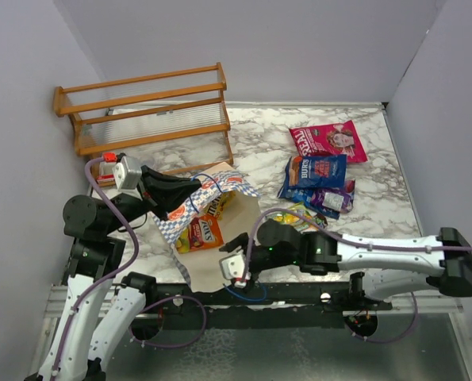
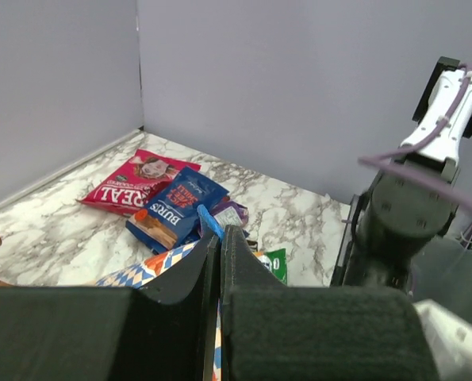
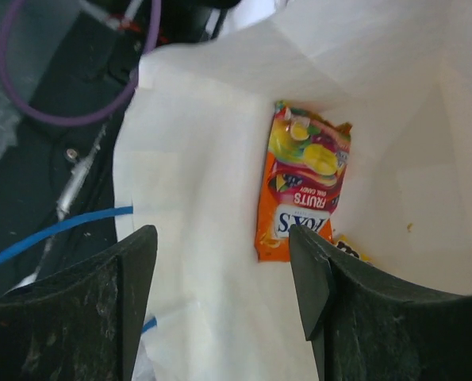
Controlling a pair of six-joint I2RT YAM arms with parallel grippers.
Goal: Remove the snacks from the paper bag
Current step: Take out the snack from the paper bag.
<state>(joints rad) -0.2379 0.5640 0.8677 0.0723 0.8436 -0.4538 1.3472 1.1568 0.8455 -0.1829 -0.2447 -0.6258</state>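
The paper bag (image 1: 237,216) lies open at centre-left with an orange packet (image 1: 198,234) inside. The left gripper (image 1: 192,189) pinches its blue handle, and the right gripper (image 1: 237,268) is at its lower end. A pink packet (image 1: 328,140), a blue packet (image 1: 315,171) and a purple packet (image 1: 335,198) lie to the right. A wooden rack (image 1: 144,119) stands at upper left.

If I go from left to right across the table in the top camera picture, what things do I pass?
Brown wooden rack → cream-white paper bag → blue glossy snack packet. The other packets overlap the blue one, so they are left out.
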